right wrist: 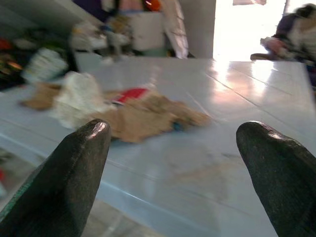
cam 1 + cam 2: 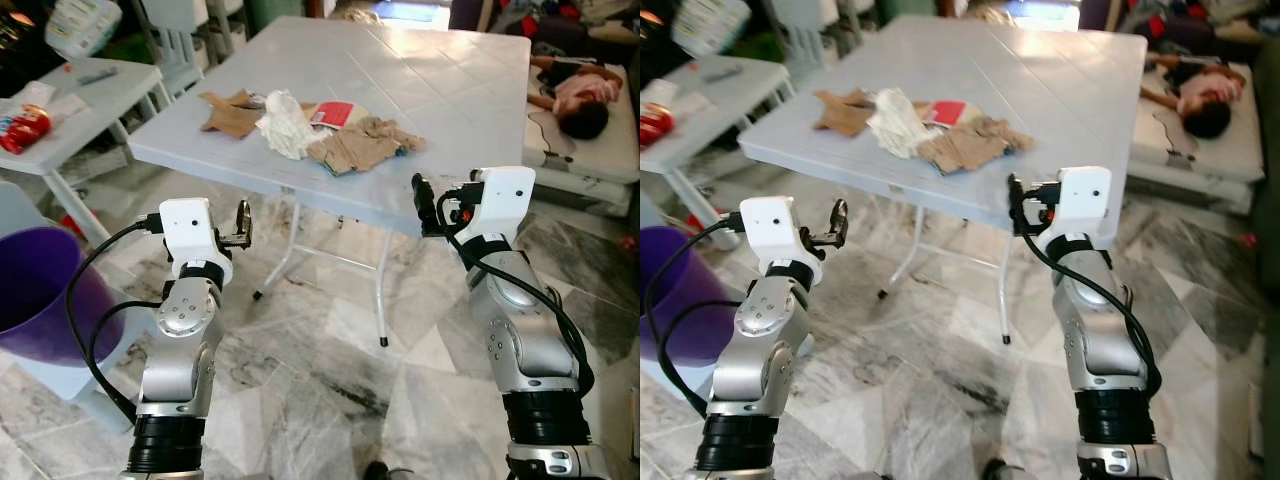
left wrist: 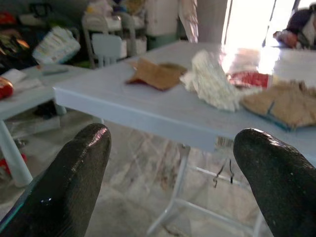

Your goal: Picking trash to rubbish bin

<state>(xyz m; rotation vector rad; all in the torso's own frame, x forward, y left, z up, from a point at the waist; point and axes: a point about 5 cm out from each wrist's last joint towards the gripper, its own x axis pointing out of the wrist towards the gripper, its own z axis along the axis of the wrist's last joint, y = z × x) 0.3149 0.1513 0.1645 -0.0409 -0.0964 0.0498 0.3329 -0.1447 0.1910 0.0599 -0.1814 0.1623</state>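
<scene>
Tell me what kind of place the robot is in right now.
Probably a lived-in home: a plastic folding table with trash on it, a marble-patterned tile floor, and a person lying on a mattress.

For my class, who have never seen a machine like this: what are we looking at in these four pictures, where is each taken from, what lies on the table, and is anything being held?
This is a walking robot with two silver arms. Two pictures come from cameras in its head, looking down; the other two come from a camera on each wrist, looking out between that arm's two black fingers. The left gripper and right gripper are both open and hold nothing. Ahead stands a pale table with trash near its front edge: a crumpled white paper, brown paper scraps and a red wrapper. A purple bin stands on the floor to the robot's left.
</scene>
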